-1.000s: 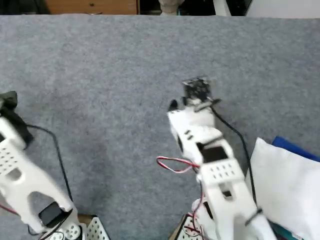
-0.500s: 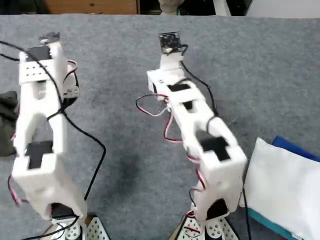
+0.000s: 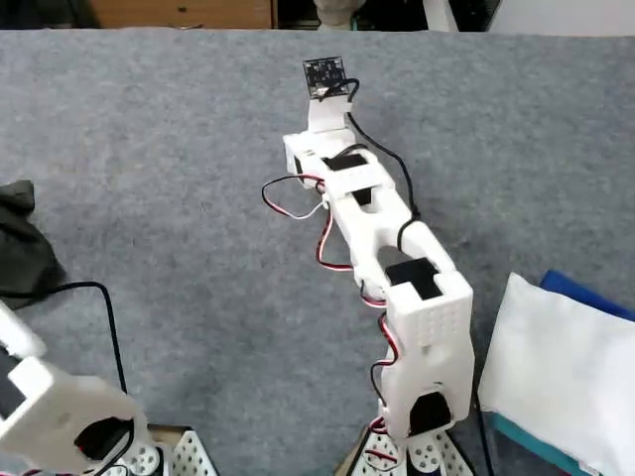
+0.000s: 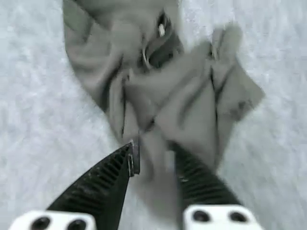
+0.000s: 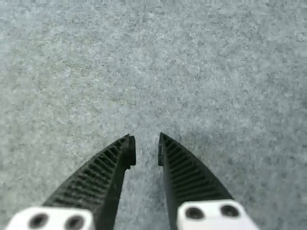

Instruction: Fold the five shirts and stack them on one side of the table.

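Your left jaws stand parted over a crumpled dark shirt (image 4: 182,110); contact with the cloth cannot be confirmed. Your right jaws stand slightly apart above the grey bench (image 5: 144,57). Overhead, that shirt lies at the bench's left edge, the right arm (image 3: 377,218) stretches toward the far side, and a folded white garment (image 3: 566,377) rests on a blue one (image 3: 585,290) at the right edge.

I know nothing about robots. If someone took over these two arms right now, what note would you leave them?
Left claw: open, astride a fold of the crumpled dark shirt; grip uncertain.
Right claw: slightly open, empty, over bare table.
Done: white folded pile beside the right arm's base, something blue beneath; count unclear.
To do: fold the dark shirt, add it to the pile.
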Controlling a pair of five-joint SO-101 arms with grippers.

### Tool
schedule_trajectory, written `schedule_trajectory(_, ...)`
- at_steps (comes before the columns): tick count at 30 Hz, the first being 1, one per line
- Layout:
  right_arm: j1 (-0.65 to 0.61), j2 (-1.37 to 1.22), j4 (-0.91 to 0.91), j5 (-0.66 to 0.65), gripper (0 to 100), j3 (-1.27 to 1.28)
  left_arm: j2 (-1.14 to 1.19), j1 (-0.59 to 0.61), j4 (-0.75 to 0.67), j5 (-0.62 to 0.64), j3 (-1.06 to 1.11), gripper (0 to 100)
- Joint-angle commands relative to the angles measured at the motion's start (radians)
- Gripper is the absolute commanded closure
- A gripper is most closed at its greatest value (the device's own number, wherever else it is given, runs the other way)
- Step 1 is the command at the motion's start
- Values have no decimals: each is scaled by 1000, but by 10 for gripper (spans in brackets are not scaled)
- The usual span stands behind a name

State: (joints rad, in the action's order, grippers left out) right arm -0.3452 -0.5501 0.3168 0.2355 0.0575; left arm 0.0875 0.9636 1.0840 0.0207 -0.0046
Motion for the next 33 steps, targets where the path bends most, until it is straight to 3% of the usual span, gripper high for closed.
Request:
schedule_trajectory(1, -15, 5, 5, 3, 896, -51, 56, 17, -229, 8, 75, 753)
schedule_trajectory(4, -15, 5, 5, 3, 896, -51, 197, 12, -353, -21, 110, 779)
schedule_trajectory(8, -15, 5, 5, 3, 896, -51, 387, 17, -328, -55, 46, 891)
schedule_trajectory(10, -15, 5, 5, 3, 896, -51, 447, 17, -252, -55, -25, 981)
schedule_trajectory(16, -15, 4, 5, 3, 896, -53, 440, -86, 218, -54, -341, 981)
schedule_trajectory(19, -15, 4, 2, 5, 896, -53, 401, -233, 428, -55, -459, 981)
schedule_trajectory(23, -12, 8, 3, 8, 896, -53, 343, -476, 532, -49, -448, 981)
schedule_trajectory(27, 1, 12, 5, 8, 896, -53, 282, -743, 506, 5, -299, 981)
schedule_trajectory(30, 56, 31, 5, 8, 896, -54, 219, -924, 402, 118, -121, 981)
schedule_trajectory(33, 122, 76, 6, 9, 897, -39, 134, -1042, 287, 147, 54, 981)
